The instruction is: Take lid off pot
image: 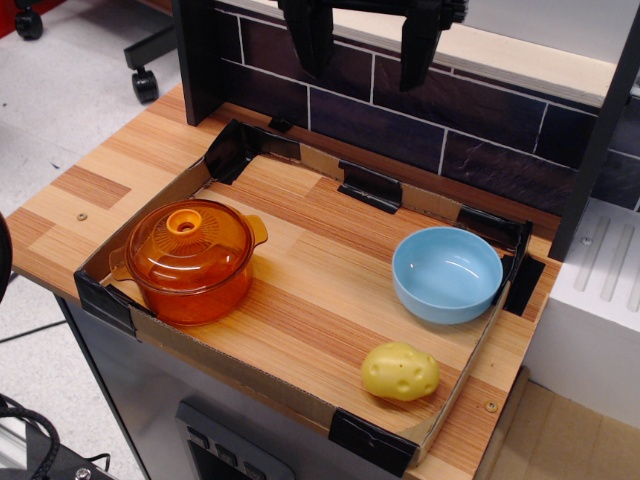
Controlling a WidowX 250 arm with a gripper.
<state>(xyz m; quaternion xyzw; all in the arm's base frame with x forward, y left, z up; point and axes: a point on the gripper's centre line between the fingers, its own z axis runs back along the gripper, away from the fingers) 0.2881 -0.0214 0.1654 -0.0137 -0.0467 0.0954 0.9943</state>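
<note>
The lid [188,238] sits closed on the pot [192,275], at the front left corner of the low cardboard border [270,385] that fences the wooden tabletop [300,290], so nothing of the task is done yet. High at the back the gripper [365,45] hangs with its two dark fingers [308,40] spread wide and holding nothing, well apart from the pot. To do this step well, I think the arm must travel forward and to the left side of the view until it is directly above the small ringed knob [184,221] in the middle of the lid, then go down straight with one finger on each side of the knob. The knob is small and looks smooth, so the closing should be centred and low on it, otherwise it may slip out. The lift should be vertical, because a tilted pull could drag the whole pot against the cardboard wall just beside it. The blue bowl [447,275] and the yellow potato-like toy [400,372] lie far on the other side and should not disturb
</note>
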